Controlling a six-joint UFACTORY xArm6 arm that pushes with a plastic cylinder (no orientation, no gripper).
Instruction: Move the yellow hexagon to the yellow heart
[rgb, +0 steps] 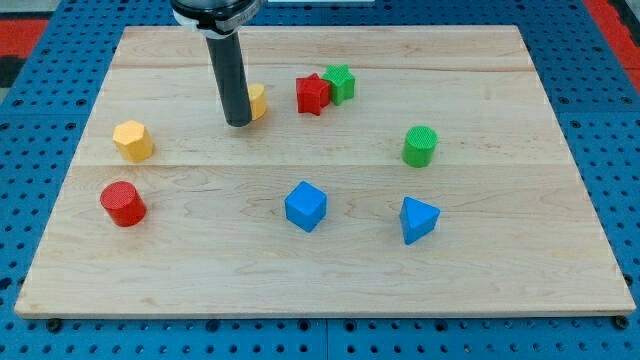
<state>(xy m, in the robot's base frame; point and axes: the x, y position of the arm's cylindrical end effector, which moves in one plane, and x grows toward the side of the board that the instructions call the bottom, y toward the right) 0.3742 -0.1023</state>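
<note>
The yellow hexagon (133, 140) lies at the view's left on the wooden board. The yellow heart (257, 101) lies near the top middle, partly hidden behind my rod. My tip (238, 123) rests on the board just left of and touching or nearly touching the yellow heart, well to the right of the yellow hexagon.
A red star (312, 95) and a green star (340, 83) touch near the top middle. A green cylinder (420, 146) is at the right, a red cylinder (123, 204) at the lower left, a blue cube (305, 206) and a blue triangular block (418, 220) near the bottom.
</note>
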